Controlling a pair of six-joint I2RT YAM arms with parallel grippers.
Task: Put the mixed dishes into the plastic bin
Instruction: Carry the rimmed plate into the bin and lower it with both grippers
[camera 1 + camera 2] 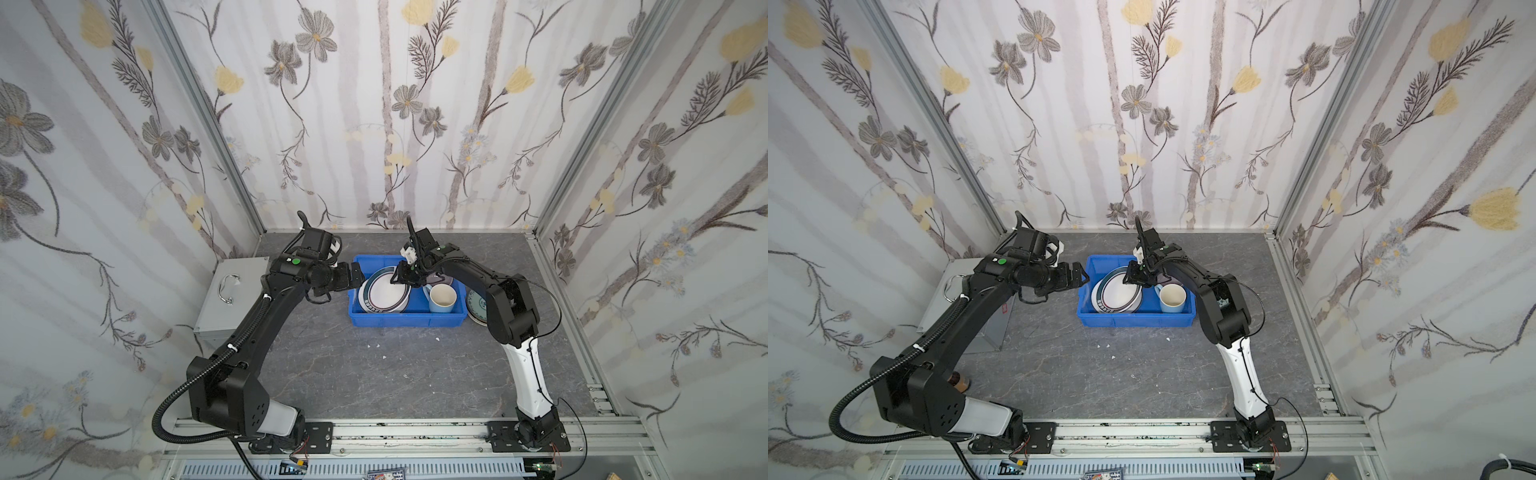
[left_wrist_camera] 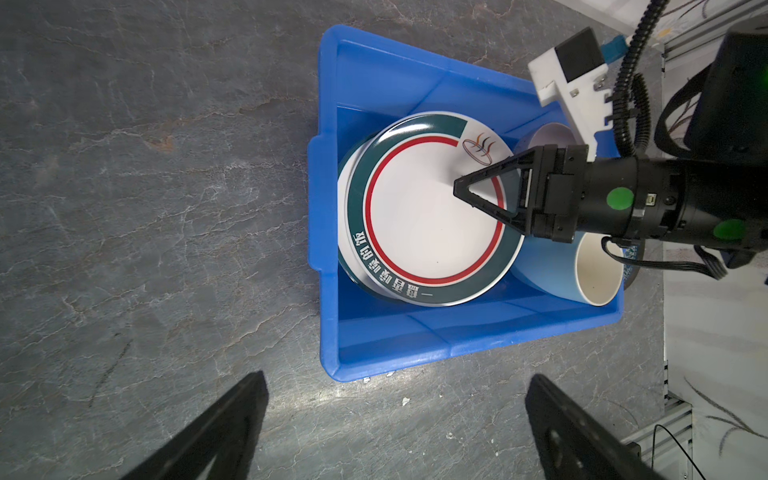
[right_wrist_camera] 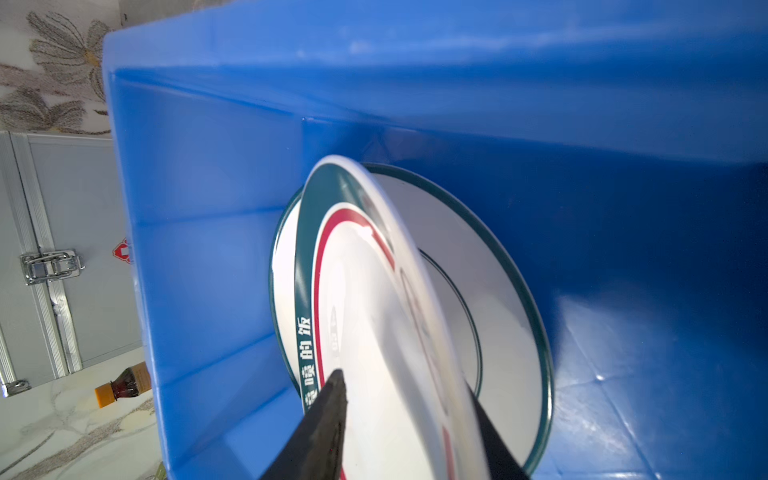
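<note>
**Left side.** A grey metal case [image 1: 232,291] sits at the tabletop's [image 1: 374,374] left edge. Beside it lies a small brown bottle [image 3: 124,384], which is not a dish. The left claw [image 1: 357,275] hangs just outside the left wall of the blue bin [image 1: 405,322]. It is released, with its fingers spread wide and nothing between them.

**Centre.** Inside the bin, a white plate with a teal and red ring [image 2: 415,232] lies tilted on a teal-rimmed white plate [image 3: 498,257]. The right claw [image 1: 394,281] reaches in over the bin from the right. Its jaws stand either side of the ringed plate's near rim. The rim shows blurred in the right wrist view, so I cannot tell whether the claw is pinching the plate or has let go.

**Right side.** A pale blue mug [image 1: 443,298] stands upright in the bin's right end. A lilac bowl [image 2: 540,135] is behind it, partly hidden by the right arm. A teal-patterned plate [image 1: 475,306] lies flat on the tabletop just outside the bin's right wall, half covered by the same arm.

**Assessment.** The ringed plate appears to be delivered or nearly so. The outside plate lies to the right of the right claw, beyond the mug and the bin wall. Being round, it has no long axis to align to. The right arm is plainly the nearer, because the left would have to cross the whole bin. A lift-out should clear the mug first.
</note>
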